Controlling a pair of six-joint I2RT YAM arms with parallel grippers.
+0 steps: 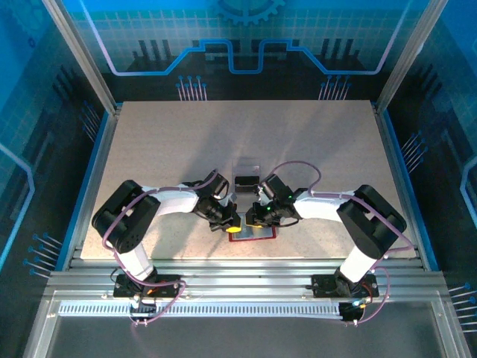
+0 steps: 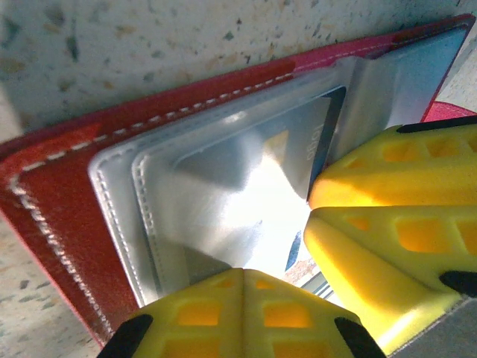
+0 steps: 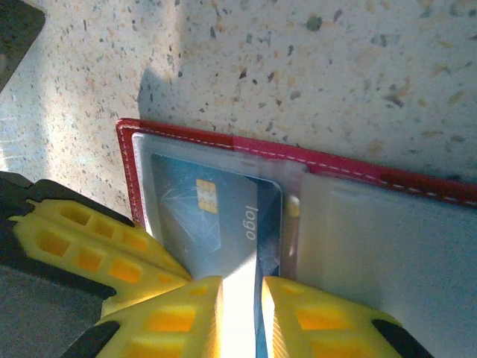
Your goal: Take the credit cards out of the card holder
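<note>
The wallet (image 1: 252, 234) lies open and flat near the table's (image 1: 164, 142) front edge, between both arms. The right gripper (image 3: 240, 313), fingers slightly apart, straddles the near edge of the blue card (image 3: 216, 216), whose long axis points straight away from it. The left gripper (image 2: 242, 298), pressed together, rests on the glossy grey pockets (image 2: 156, 201). The red leather has pale stitching.

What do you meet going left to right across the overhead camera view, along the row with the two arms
Left arm → left gripper → card holder → right gripper → right arm.
</note>
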